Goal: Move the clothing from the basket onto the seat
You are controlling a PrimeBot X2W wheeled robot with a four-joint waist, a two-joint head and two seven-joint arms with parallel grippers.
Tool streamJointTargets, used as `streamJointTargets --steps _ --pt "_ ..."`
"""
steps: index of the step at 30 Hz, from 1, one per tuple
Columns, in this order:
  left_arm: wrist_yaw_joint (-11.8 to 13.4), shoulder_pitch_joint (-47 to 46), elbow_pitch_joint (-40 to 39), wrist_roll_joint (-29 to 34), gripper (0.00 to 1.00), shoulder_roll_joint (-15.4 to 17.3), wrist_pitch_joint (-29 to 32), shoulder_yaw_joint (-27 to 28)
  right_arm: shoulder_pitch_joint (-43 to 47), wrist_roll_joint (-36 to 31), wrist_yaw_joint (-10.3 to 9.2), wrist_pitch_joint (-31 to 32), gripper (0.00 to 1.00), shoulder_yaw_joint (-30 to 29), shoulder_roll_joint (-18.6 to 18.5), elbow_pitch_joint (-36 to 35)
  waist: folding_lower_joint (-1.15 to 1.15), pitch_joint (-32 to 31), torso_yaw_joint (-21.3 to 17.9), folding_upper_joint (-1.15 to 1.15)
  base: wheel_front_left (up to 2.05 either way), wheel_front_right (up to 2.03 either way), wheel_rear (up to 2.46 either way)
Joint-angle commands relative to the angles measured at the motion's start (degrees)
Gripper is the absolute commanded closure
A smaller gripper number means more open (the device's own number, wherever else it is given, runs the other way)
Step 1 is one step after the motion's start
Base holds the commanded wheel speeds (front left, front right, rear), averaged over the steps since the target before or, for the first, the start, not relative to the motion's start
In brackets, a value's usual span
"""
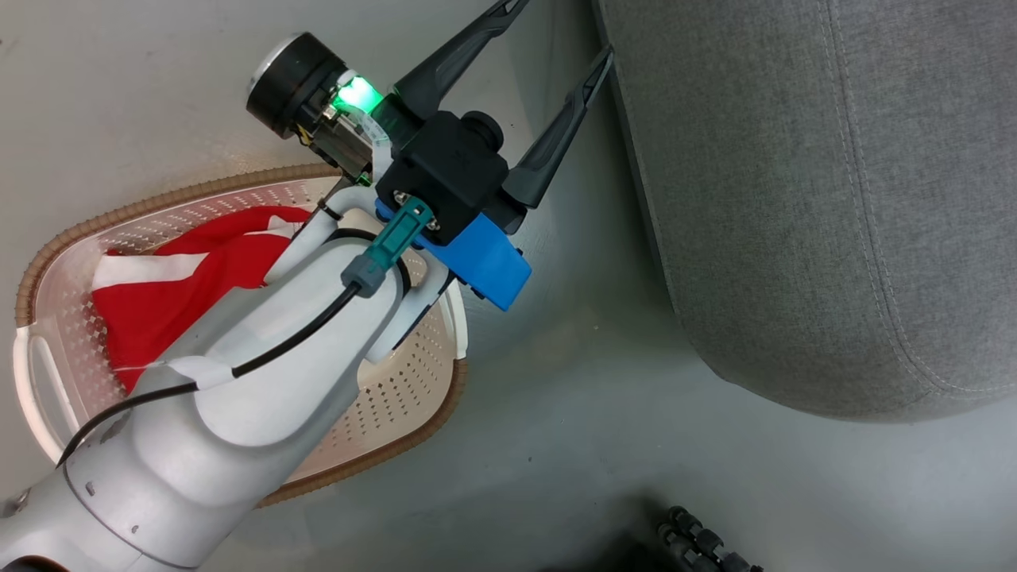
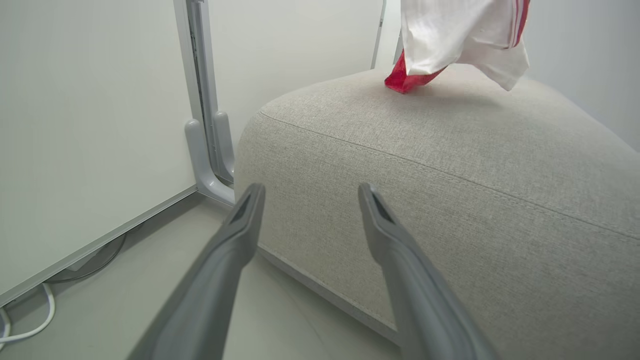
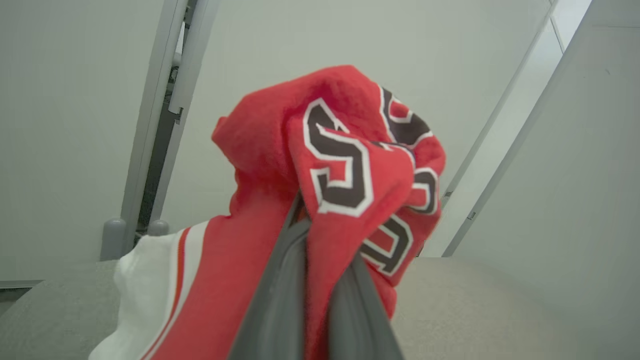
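Note:
The cream basket (image 1: 397, 381) with its brown rim lies on the floor at the left of the head view, and red clothing (image 1: 183, 278) with a white band rests inside it. My left gripper (image 1: 560, 28) hangs open and empty above the floor between the basket and the seat, fingers pointing toward the grey seat (image 1: 834, 199). The left wrist view has the same open gripper (image 2: 311, 189) facing the seat's side (image 2: 450, 175), with a red and white garment (image 2: 460, 35) hanging over the seat top. My right gripper (image 3: 325, 240) is shut on that lettered red garment (image 3: 345, 150) above the seat (image 3: 475, 300).
A white wall panel with a grey metal post (image 2: 207, 150) stands just left of the seat, and a white cable (image 2: 25, 330) lies on the floor beneath it. A dark jointed object (image 1: 699, 548) sits at the bottom edge. Bare grey floor separates basket and seat.

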Motion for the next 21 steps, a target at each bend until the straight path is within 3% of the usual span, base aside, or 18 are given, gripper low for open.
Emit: streamJointTargets --steps 1,10,11,12,13,21 --pt "0.11 -0.82 -0.24 0.39 0.0 -0.09 0.24 -0.14 0.44 -0.1 0.03 -0.23 1.0 -0.06 0.46 1.11 -0.01 0.26 0.47 0.0 0.0 0.0 0.0" --pt "0.42 -0.93 1.1 -0.49 0.0 -2.31 -1.84 -0.63 4.26 2.95 0.02 -0.23 1.0 -1.85 3.98 13.7 -0.01 -0.38 2.8 0.0 0.0 0.0 0.0" --pt "0.41 -0.94 1.37 -0.51 0.0 -2.43 -2.1 -0.65 4.6 2.98 0.02 -0.23 0.86 -1.87 4.25 14.13 -0.01 -0.6 2.98 0.0 0.0 0.0 0.0" --pt "0.42 -0.97 1.63 -0.59 0.0 -2.51 -2.34 -0.64 4.72 3.07 0.02 -0.23 0.58 -2.23 4.44 14.15 -0.01 -0.88 3.16 0.0 0.0 0.0 0.0" --pt "0.5 -0.95 1.91 -0.67 0.0 -2.58 -2.69 -0.59 5.05 3.56 0.02 -0.23 0.0 -2.92 4.78 14.06 -0.01 -1.24 3.33 0.0 0.0 0.0 0.0" --pt "0.54 2.12 5.23 -2.58 0.0 -4.64 -6.31 -0.49 12.4 3.31 0.02 -0.23 0.0 -3.51 6.33 12.76 -0.01 -7.87 4.62 0.0 0.0 0.0 0.0"
